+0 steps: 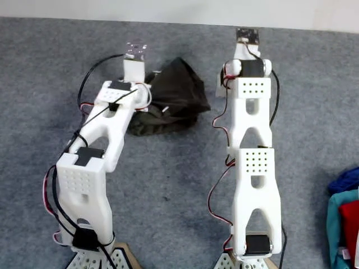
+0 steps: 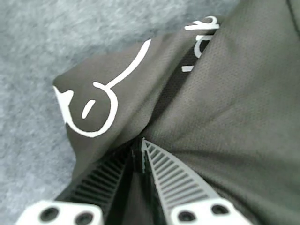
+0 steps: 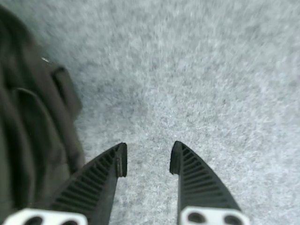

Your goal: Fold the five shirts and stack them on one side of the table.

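Left pincer (image 2: pixel 142 143) pinches the dark shirt (image 2: pixel 225 108), right pincer (image 3: pixel 147 157) stands wide; we should lift slowly, spreading it flat.

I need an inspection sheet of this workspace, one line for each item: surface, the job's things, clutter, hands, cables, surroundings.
Surface: grey felt-like table, bare between the arms nearer the robot.
Job's things: dark shirt crumpled at the far middle, not folded; coloured pile of blue, teal and red cloth at the near right edge, cut off by the frame.
Clutter: nothing seen.
Hands: left hand shut on the dark shirt; right hand open over bare table, beside the dark shirt.
Cables: black and red wires hang in loops along both arms.
Surroundings: pale strip beyond the table's far edge.
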`<action>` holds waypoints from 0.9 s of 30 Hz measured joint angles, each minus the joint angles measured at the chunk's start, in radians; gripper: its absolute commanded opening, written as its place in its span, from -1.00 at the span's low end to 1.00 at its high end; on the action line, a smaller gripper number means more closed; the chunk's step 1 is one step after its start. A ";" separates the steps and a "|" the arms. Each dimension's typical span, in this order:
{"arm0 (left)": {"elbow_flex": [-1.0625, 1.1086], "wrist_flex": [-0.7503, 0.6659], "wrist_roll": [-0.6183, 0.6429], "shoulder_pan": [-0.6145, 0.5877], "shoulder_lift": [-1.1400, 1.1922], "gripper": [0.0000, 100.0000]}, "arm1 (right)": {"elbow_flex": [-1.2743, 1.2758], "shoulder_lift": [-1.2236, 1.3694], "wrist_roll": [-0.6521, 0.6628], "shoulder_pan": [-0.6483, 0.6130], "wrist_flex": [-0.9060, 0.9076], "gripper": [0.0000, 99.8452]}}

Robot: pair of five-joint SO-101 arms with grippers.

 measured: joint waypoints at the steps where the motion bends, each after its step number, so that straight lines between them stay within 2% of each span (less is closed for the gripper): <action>1: 0.000 0.003 0.000 0.000 0.000 -0.98 | 0.000 0.003 0.000 -0.002 0.000 -0.69; 5: 0.003 0.031 -0.002 0.000 -0.028 -0.98 | 0.000 0.003 -0.009 -0.038 -0.028 -0.69; 11: 0.104 0.089 0.002 0.003 -0.192 -0.97 | 0.000 -0.003 -0.118 -0.060 -0.110 -0.67; 16: 0.224 0.091 0.060 0.003 -0.374 -0.97 | 0.000 -0.003 -0.141 -0.091 -0.199 -0.38; 18: 0.273 0.087 0.078 0.003 -0.446 -0.97 | 0.000 -0.003 -0.161 -0.107 -0.224 -0.36; 27: 0.519 -0.160 0.121 -0.057 -0.580 -0.97 | 0.015 -0.005 -0.183 -0.210 -0.298 -0.36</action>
